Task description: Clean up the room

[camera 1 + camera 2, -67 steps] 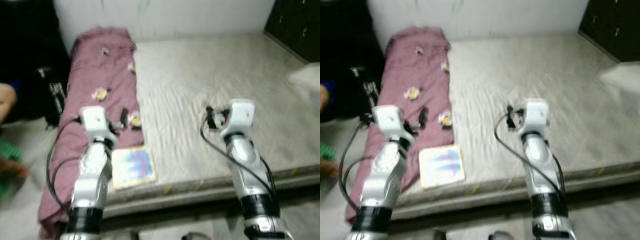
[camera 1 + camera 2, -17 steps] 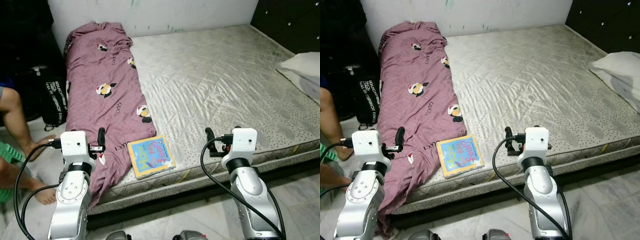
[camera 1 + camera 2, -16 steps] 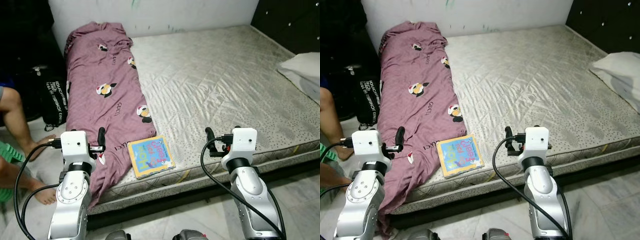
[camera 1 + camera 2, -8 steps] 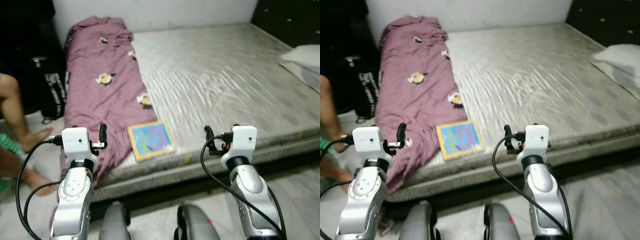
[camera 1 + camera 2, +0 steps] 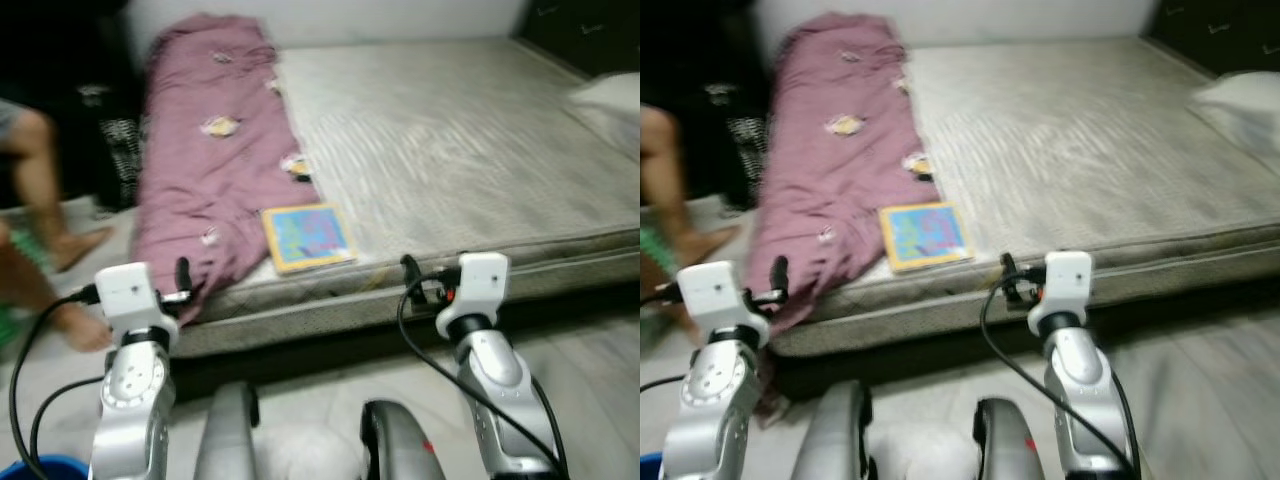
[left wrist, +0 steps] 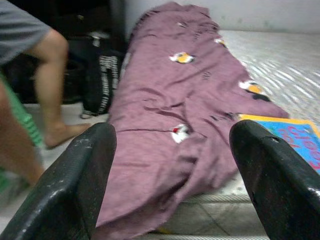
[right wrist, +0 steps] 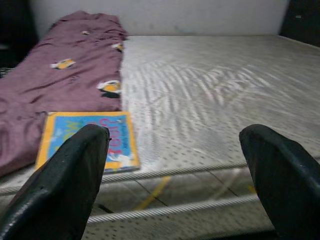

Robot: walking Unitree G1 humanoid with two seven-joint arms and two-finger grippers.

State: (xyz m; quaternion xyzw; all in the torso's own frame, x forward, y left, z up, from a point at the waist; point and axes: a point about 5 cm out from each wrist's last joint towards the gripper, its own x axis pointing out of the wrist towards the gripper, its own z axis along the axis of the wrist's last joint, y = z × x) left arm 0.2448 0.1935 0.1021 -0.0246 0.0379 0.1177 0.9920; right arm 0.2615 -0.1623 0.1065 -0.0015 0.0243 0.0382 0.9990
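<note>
Two grippers, both spread wide and empty. Left gripper (image 6: 172,165) hangs off the mattress edge at about 8 o'clock in the head view, fingers (image 6: 75,185) aimed at the drooping hem of the purple blanket (image 5: 215,175). Right gripper (image 7: 172,170) sits at about 5 o'clock, just short of the mattress (image 5: 450,150) edge, looking across the bare quilted top.

Targets as I read the task: the picture book (image 5: 308,236) lies flat near the front edge, roughly 12 o'clock from the robot's knees, its left side touching the blanket. Blanket runs front to back along the left side of the bed and spills over the front corner. White pillow (image 5: 608,98) sits far out at 2 o'clock.

Head views are motion-blurred, so the base looks to be moving. Judged step: line up on the bed before any reach. Neither gripper is over the bed yet.

How I'd do it:
- Stop and settle first. No reach while the frame is smeared.
- Book looks like the easy first grab. Right gripper has it at about 9 o'clock in its line of sight, so square up or shift left.
- Book is flat on a soft surface. Likely needs one finger slid under the front edge, maybe after nudging it past the mattress lip. A straight top pinch will probably skid.
- Don't catch blanket fabric along with the book.
- Person's legs (image 5: 45,200) stand at 10 o'clock, near the left arm's side. Keep that arm's swing tight.
</note>
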